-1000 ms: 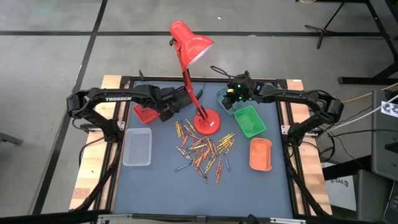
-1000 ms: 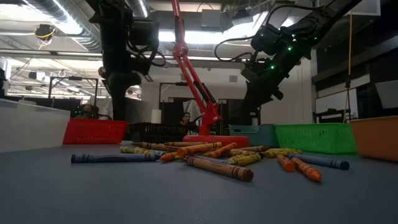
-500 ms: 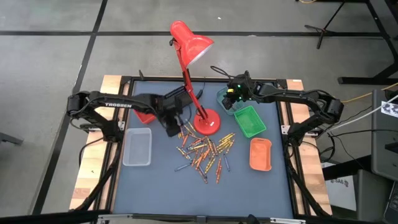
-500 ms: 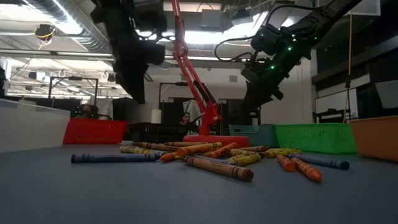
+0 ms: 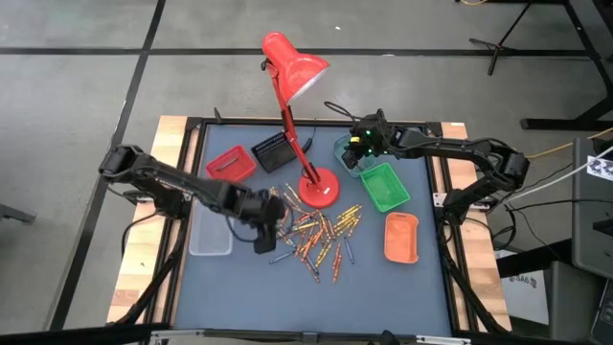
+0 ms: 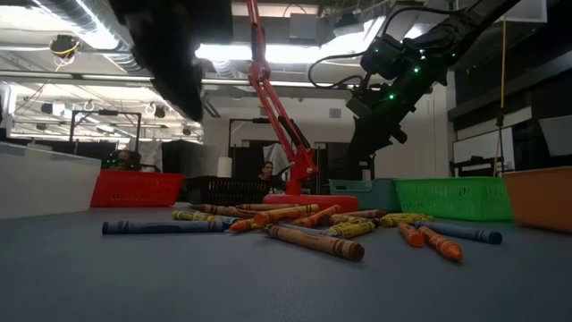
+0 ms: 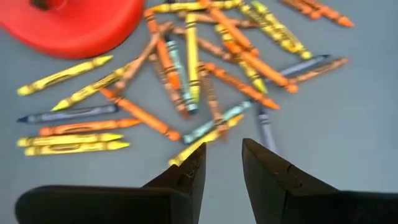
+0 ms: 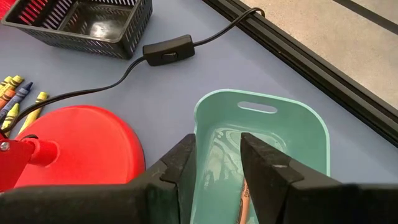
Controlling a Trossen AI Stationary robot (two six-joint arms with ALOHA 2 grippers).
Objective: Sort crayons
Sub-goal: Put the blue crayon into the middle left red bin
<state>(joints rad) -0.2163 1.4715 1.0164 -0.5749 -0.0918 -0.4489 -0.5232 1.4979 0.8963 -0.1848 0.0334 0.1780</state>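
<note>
Crayons (image 5: 313,233): nearly all lie loose on the desk (image 5: 402,287) in a heap just in front of the lamp (image 5: 317,187) base. Two are visibly sorted, one lying in the teal tray (image 8: 273,140) beside the lamp and one in the red tray; whether the other trays hold any cannot be told. Left gripper (image 7: 222,163) hovers over the heap's near edge, jaws parted, empty. Right gripper (image 8: 217,162) hangs above the teal tray, jaws apart, empty. Judgement: early stage, bulk of sorting remains.
</note>
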